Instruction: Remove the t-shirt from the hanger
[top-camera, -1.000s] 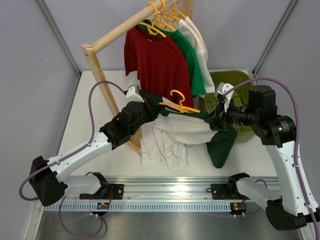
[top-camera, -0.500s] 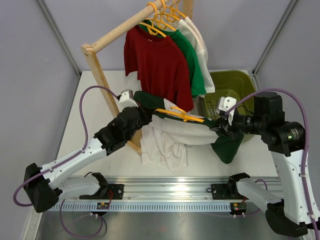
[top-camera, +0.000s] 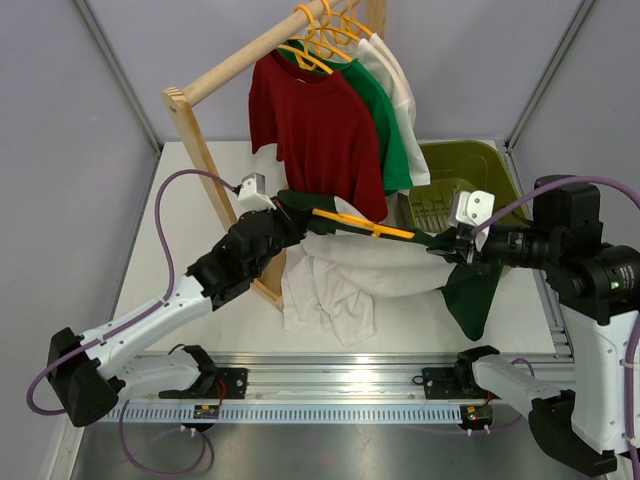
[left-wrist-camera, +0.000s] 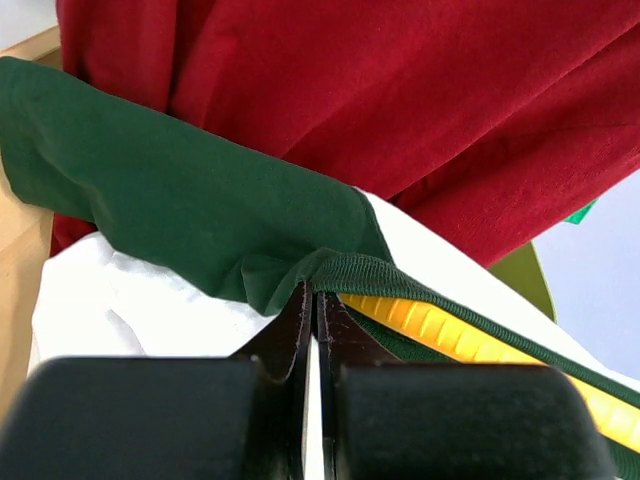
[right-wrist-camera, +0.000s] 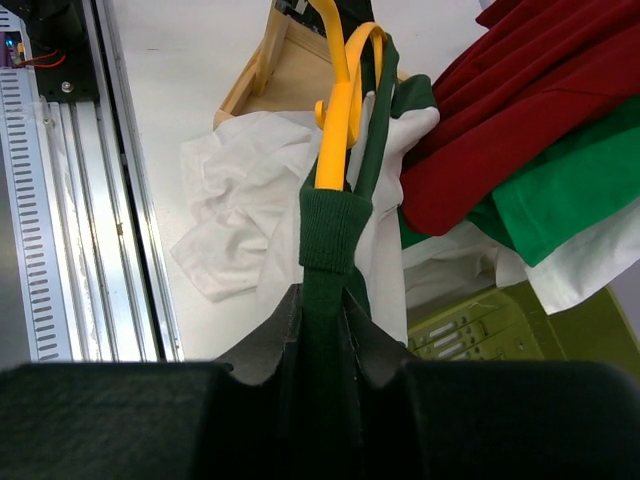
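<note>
A: Logged the t-shirt (top-camera: 345, 275): white body, dark green sleeves and neckband. Neckband stretched taut, near level. Body sags in folds onto the table (top-camera: 400, 325); one green sleeve hangs at right.
B: And the hanger (top-camera: 362, 226): thin, orange-yellow, inside the stretched neckband, sloping down rightward.

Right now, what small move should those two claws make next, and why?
Probably the right gripper should draw the neckband outward, past the end of the hanger. It pinches the green sleeve cloth just beyond that band of the t-shirt, and the left gripper pinches the band itself, stretched taut with the hanger lying inside.
</note>
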